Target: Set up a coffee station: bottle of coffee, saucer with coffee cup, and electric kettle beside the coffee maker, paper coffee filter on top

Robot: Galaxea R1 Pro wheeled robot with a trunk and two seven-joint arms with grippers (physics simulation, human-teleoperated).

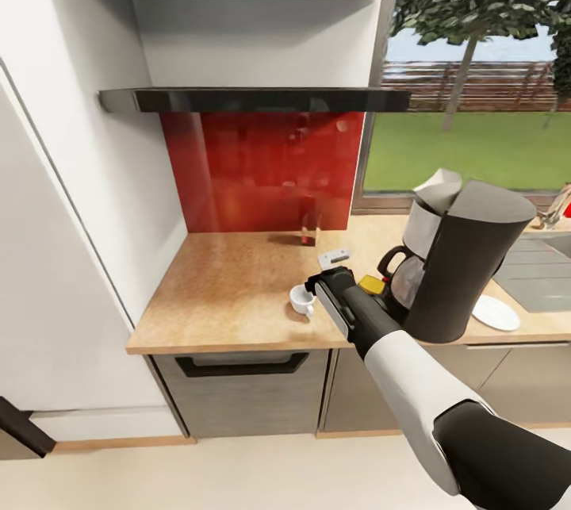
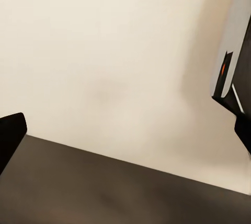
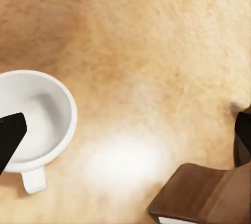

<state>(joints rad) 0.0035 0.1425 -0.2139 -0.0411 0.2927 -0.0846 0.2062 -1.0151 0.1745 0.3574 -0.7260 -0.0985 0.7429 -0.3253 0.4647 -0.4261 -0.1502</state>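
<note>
Wooden surface (image 1: 230, 288) under the red backsplash carries the coffee maker (image 1: 464, 264), a paper filter (image 1: 438, 186) already on top. Its saucer (image 1: 496, 312) sits bare; the coffee cup (image 1: 301, 300) stands well apart, beneath the right end effector (image 3: 125, 135), fingers spread and empty.

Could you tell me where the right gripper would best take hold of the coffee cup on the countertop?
Probably the rim, from above. The coffee cup stands upright and open-mouthed on the countertop, so one finger could go inside and one outside the thin wall. Its small handle looks too stubby to pinch reliably. The right gripper hovers above, offset to one side, and would need centring over the rim first.
</note>
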